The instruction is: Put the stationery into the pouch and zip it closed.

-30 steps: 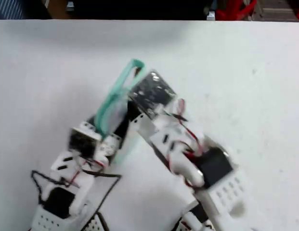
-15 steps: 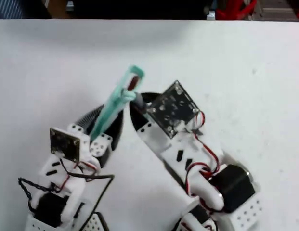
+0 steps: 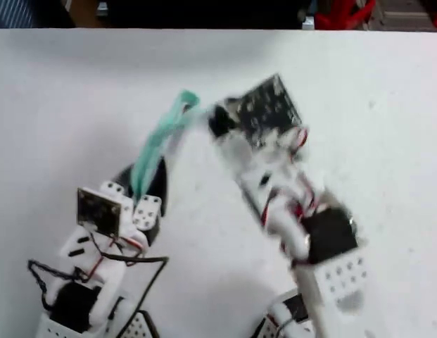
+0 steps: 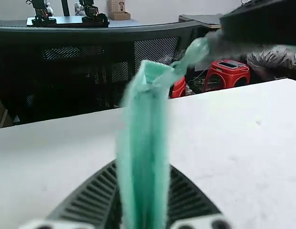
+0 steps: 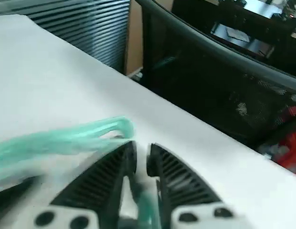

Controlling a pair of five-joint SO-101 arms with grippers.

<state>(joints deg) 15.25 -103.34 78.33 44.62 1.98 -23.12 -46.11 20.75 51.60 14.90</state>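
A slim green pouch (image 3: 156, 144) stands on edge above the white table, and my left gripper (image 3: 142, 184) is shut on its near end. In the left wrist view the pouch (image 4: 145, 119) rises from between my left gripper (image 4: 142, 171). My right gripper (image 3: 217, 121) is at the pouch's far tip, blurred. In the right wrist view my right gripper (image 5: 140, 145) has its fingers almost together with a thin green strip, the zipper pull (image 5: 147, 206), between them, and the pouch (image 5: 66, 138) stretches off to one side. I see no loose stationery.
The white table (image 3: 359, 91) spreads bare around both arms, its far edge near the top of the high view. A black mesh chair (image 4: 90, 62) and a red object (image 4: 229, 74) stand beyond that edge. Cables (image 3: 98, 257) hang near the left arm's base.
My right arm has swung away toward the far right, stretching the zipper pull from the pouch's tip. The pouch's top has leaned left. My left arm drew back earlier and now holds still.
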